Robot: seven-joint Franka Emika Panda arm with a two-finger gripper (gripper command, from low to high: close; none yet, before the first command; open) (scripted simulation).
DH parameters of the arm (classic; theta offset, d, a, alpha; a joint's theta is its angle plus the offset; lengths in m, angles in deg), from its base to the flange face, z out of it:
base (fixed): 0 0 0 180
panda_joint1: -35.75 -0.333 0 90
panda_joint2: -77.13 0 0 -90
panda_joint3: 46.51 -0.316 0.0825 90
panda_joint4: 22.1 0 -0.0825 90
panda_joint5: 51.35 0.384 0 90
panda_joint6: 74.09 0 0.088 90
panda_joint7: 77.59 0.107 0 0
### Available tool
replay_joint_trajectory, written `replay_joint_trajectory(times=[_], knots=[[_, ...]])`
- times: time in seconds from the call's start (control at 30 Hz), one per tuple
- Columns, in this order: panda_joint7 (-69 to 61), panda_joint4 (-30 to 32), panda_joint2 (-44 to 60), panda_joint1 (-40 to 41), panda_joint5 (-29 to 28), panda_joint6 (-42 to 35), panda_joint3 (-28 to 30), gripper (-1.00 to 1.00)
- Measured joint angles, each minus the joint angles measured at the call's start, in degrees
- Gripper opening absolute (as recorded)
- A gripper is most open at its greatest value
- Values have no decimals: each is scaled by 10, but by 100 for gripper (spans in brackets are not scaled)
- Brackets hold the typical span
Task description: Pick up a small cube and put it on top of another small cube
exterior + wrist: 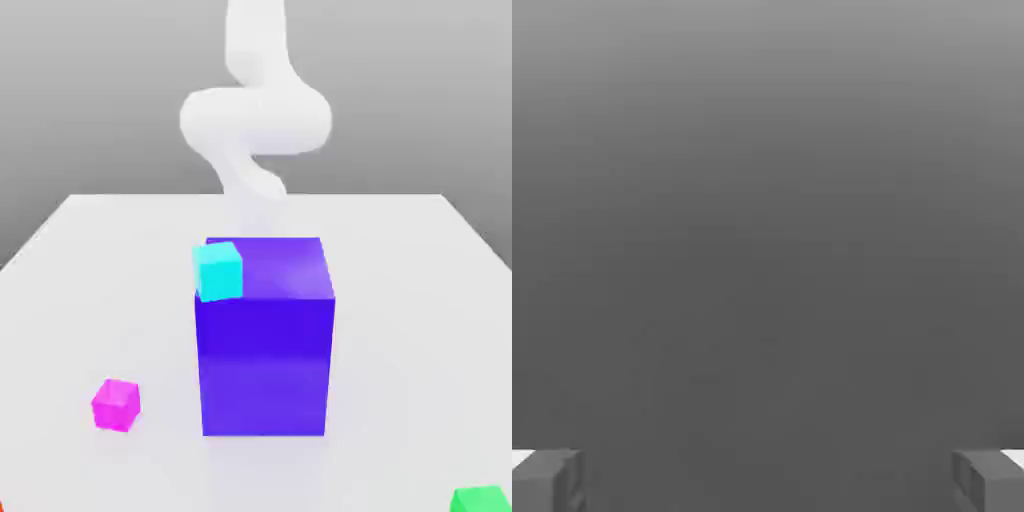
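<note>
With the jaws (768,482) spread and empty, nothing is stacked on the green cube: the magenta cube (117,405) sits toward the desk's (400,330) edge at the exterior view's left, lift and placement on the green cube (481,500) both remaining.

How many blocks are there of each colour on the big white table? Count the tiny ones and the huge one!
Magenta small cube: 1
Cyan small cube: 1
Green small cube: 1
Blue-violet large block: 1
Orange-red thing, just a sliver at the exterior view's left edge: 1
Total: 5
</note>
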Motion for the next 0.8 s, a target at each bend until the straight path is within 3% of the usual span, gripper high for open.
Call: replay_joint_trajectory(times=[0.8], knots=[[-686,85,91,-147,-149,65,328,0]])
